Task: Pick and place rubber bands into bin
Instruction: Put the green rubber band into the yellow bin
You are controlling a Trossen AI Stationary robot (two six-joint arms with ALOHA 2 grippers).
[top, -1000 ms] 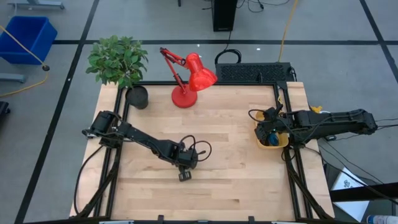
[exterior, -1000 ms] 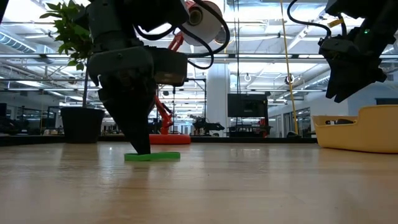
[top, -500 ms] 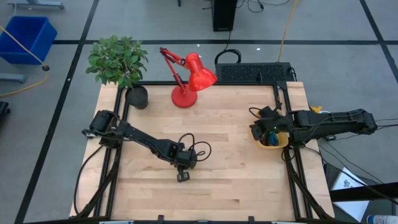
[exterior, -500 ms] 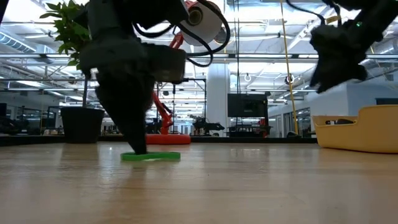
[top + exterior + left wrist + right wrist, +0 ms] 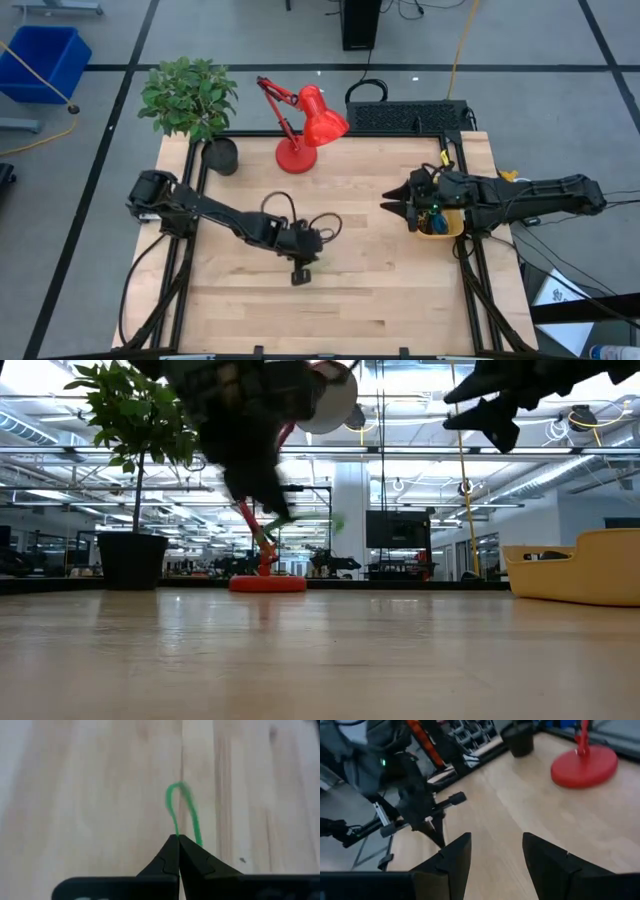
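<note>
My left gripper (image 5: 178, 838) is pinched tight on a green rubber band (image 5: 182, 812). The loop hangs out past the fingertips, clear of the wooden table (image 5: 90, 795). Low view: that gripper (image 5: 268, 510) is raised off the tabletop, blurred, with a bit of green beside it. High view: left gripper (image 5: 301, 274) sits over the middle of the table, a little toward the front edge.

My right gripper (image 5: 492, 851) has its fingers spread apart with nothing between them. High view: it (image 5: 392, 204) hovers just beside the yellow bin (image 5: 440, 228), on the side toward the table's centre. The bin sits at the table's right edge, partly under the right arm. Dark and blue shapes show inside it; I cannot tell what they are.

Red lamp (image 5: 305, 125) and potted plant (image 5: 190, 100) stand along the back edge, well apart from both grippers.
</note>
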